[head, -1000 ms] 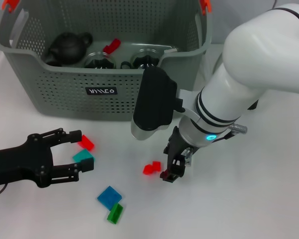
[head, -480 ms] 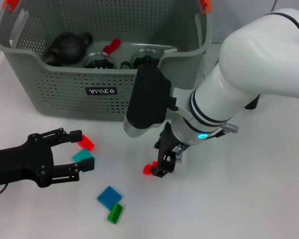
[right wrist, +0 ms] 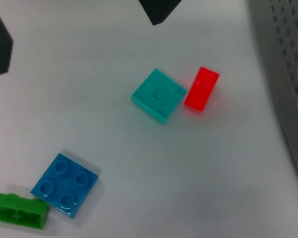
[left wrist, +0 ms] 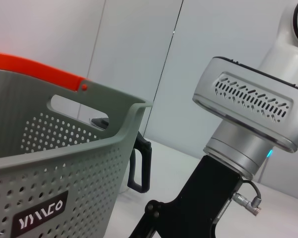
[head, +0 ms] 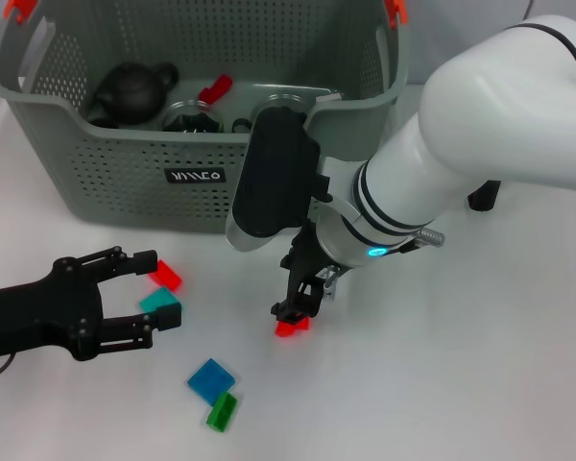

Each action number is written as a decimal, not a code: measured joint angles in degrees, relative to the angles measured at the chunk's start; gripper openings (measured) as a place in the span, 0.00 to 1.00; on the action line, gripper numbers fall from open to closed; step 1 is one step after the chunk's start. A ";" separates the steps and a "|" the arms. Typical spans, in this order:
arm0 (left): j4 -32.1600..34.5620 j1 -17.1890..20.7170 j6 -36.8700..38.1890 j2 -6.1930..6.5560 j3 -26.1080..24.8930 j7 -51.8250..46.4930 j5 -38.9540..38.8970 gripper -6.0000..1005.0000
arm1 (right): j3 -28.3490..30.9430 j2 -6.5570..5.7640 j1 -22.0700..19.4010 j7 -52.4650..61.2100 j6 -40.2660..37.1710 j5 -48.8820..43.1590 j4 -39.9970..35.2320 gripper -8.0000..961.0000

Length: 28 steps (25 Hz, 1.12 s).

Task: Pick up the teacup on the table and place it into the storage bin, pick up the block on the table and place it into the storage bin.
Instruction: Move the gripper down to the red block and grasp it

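The storage bin (head: 106,182) stands at the back, and its perforated wall also shows in the left wrist view (left wrist: 64,168). Inside it are two glass teacups (head: 192,117) and a red block (head: 214,88). My right gripper (head: 293,312) is down at the table with its open tips just above two small red blocks (head: 288,329). My left gripper (head: 146,296) lies open low at the left. A teal block (head: 160,309) sits just off its fingertips and a red block (head: 165,277) beside the upper finger.
A black teapot (head: 130,91) sits in the bin's left end. A blue block (head: 211,379) and a green block (head: 222,412) lie near the front; the right wrist view shows them (right wrist: 64,184) (right wrist: 19,211). A dark object (head: 480,197) is partly hidden behind my right arm.
My right gripper has moved left across the table, from beside the two small red blocks to right over them. The left arm and the other blocks have not moved.
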 joint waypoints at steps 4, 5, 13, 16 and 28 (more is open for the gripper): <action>0.00 0.00 0.10 0.00 0.00 0.00 0.00 0.85 | 0.24 -0.21 0.00 0.00 -0.85 0.03 -0.08 0.67; 0.00 0.00 0.12 0.00 0.00 0.00 0.00 0.85 | 0.32 -0.28 0.00 0.00 -1.41 0.04 -0.14 0.67; 0.00 0.00 0.18 0.00 0.00 0.00 -0.04 0.85 | 1.99 -0.71 -0.16 -0.41 -6.88 -0.03 -0.27 0.67; 0.00 0.00 0.29 0.00 0.00 0.00 -0.05 0.85 | 2.27 -0.82 -0.15 -0.51 -8.60 -0.33 -0.20 0.67; 0.00 -0.12 0.28 -0.09 0.00 0.09 0.14 0.85 | 1.12 -0.33 0.61 -0.66 -8.67 -0.37 0.71 0.65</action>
